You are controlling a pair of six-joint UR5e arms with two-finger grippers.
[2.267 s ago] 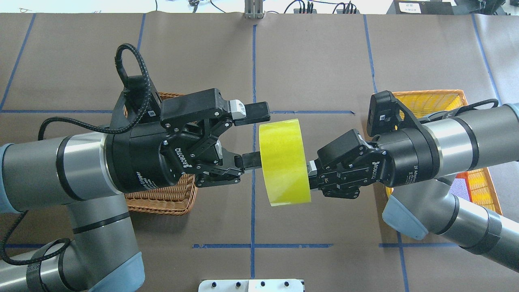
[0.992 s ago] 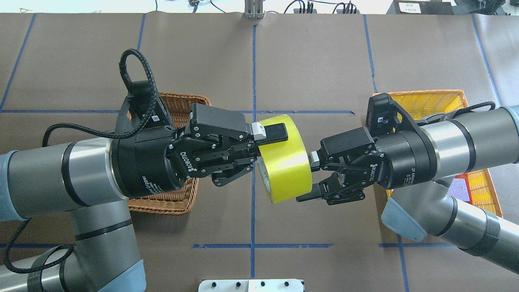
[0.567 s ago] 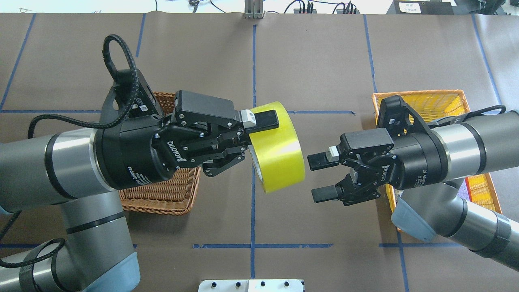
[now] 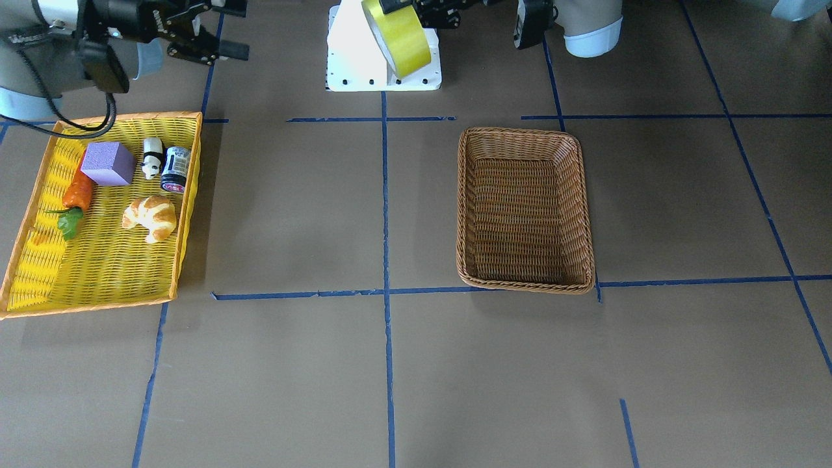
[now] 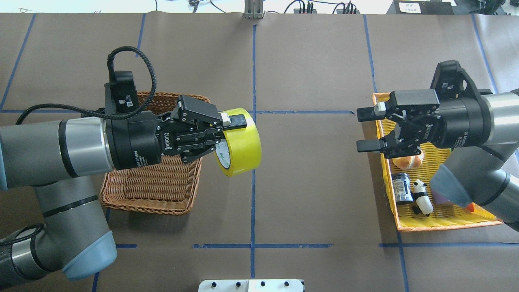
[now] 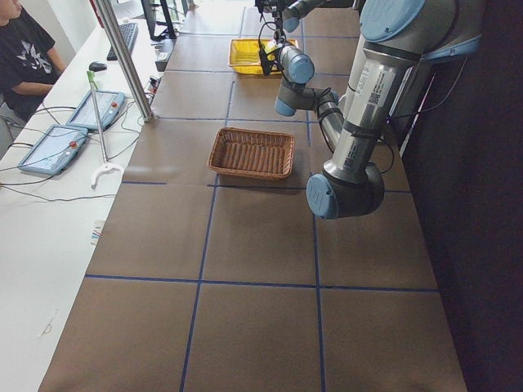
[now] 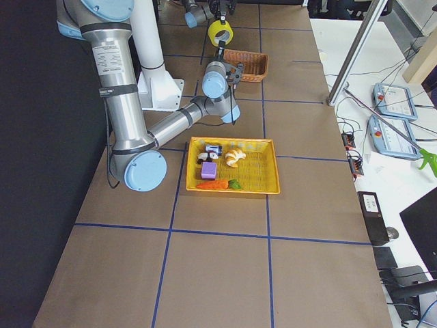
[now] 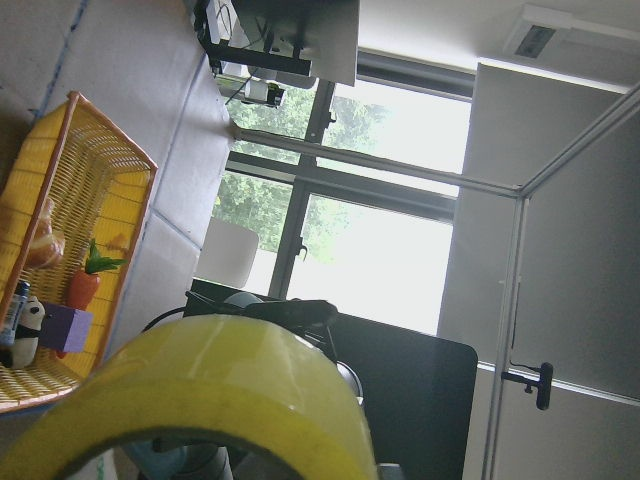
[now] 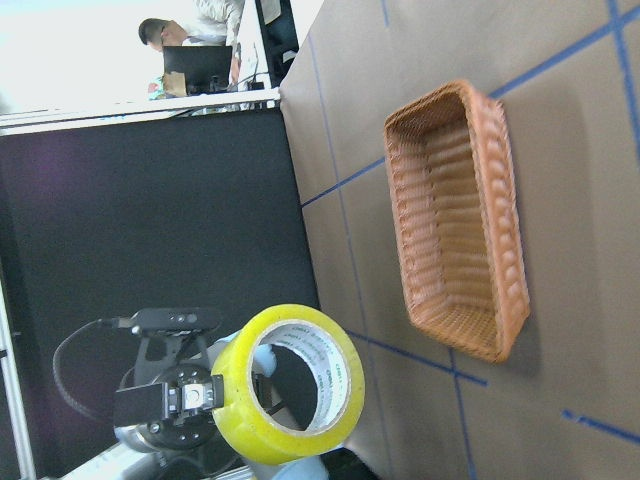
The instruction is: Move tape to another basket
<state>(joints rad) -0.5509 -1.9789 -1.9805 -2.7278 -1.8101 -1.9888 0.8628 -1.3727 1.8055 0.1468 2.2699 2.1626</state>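
Biggest thing is the table (image 5: pixel 316 61), brown paper with blue tape lines. In the overhead view the left arm (image 5: pixel 48 142) comes in from the left. White "ROBOTIQ" lettering reads on the body of the left gripper (image 5: pixel 225 136), which is clamped on the tape (image 5: pixel 241 140): one finger on the yellow outside, the other inside the core. The roll hangs in the air left of centre, just past the right edge of the basket (image 5: pixel 150 207). There's greenish print inside the core, too small to read.

At the right edge, the right gripper (image 5: pixel 364 130) sits spread wide, holding nothing, over the left rim of the yellow tray (image 5: pixel 438 225). In the tray are a croissant (image 4: pixel 151 218), purple block (image 4: pixel 108 163), carrot (image 4: pixel 77 193), jar (image 4: pixel 175 169) with an unreadable label, and a panda (image 4: pixel 153 157).
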